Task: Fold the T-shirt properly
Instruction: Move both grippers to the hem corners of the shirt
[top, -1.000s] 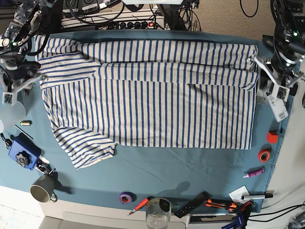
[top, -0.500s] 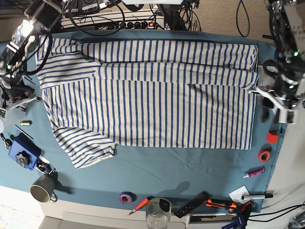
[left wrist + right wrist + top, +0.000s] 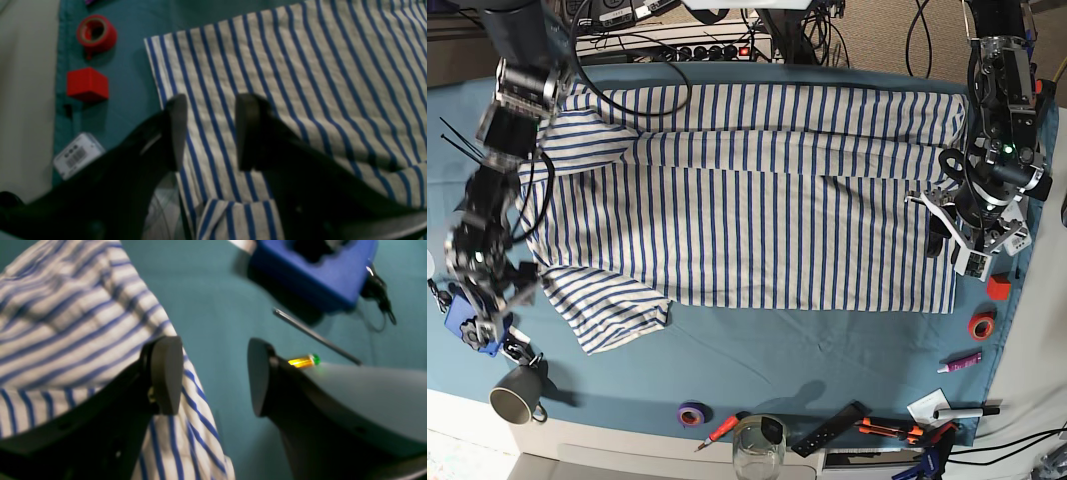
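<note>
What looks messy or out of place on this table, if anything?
The T-shirt is half folded: its top strip is turned over, but one sleeve sticks out askew at the lower corner. Tools, tape rolls and a mug clutter the cloth's edges.

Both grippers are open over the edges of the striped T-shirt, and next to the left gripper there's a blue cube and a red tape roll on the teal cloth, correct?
Nearly. The cube is red, not blue, as the left wrist view shows. The rest holds: left gripper and right gripper are open over edges of the white, blue-striped T-shirt, with the red tape roll on the teal cloth.
</note>
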`<state>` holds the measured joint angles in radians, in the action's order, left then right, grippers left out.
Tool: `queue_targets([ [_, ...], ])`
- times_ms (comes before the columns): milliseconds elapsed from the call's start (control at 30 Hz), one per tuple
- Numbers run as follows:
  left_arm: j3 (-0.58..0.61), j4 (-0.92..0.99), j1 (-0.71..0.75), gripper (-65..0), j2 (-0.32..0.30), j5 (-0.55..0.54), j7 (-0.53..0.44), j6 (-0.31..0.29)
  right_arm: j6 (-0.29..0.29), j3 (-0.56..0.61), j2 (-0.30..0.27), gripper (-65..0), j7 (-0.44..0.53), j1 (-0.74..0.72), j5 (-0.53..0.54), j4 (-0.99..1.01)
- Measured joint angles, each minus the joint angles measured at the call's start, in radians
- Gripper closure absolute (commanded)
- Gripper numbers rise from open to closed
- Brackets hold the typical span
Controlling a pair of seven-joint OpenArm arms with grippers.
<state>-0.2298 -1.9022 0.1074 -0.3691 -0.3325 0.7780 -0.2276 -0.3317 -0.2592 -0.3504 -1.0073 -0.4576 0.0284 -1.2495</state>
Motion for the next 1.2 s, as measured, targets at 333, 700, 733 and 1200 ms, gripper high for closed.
queue_targets([
  [333, 0.001, 0.0, 0.0, -25.2, 0.0, 0.0, 0.011, 0.0, 0.002, 0.204, 0.0, -30.9, 0.16, -0.17, -0.071, 0.367],
  [700, 0.001, 0.0, 0.0, -25.2, 0.0, 0.0, 0.014, 0.0, 0.013, 0.243, -0.002, -30.9, 0.257, -0.174, -0.086, 0.465],
  [733, 0.001, 0.0, 0.0, -25.2, 0.0, 0.0, 0.014, 0.0, 0.011, 0.243, -0.001, -30.7, 0.265, -0.175, -0.088, 0.486],
  [1200, 0.001, 0.0, 0.0, -25.2, 0.0, 0.0, 0.014, 0.0, 0.02, 0.242, 0.001, 0.0, 0.19, -0.184, -0.084, 0.528],
])
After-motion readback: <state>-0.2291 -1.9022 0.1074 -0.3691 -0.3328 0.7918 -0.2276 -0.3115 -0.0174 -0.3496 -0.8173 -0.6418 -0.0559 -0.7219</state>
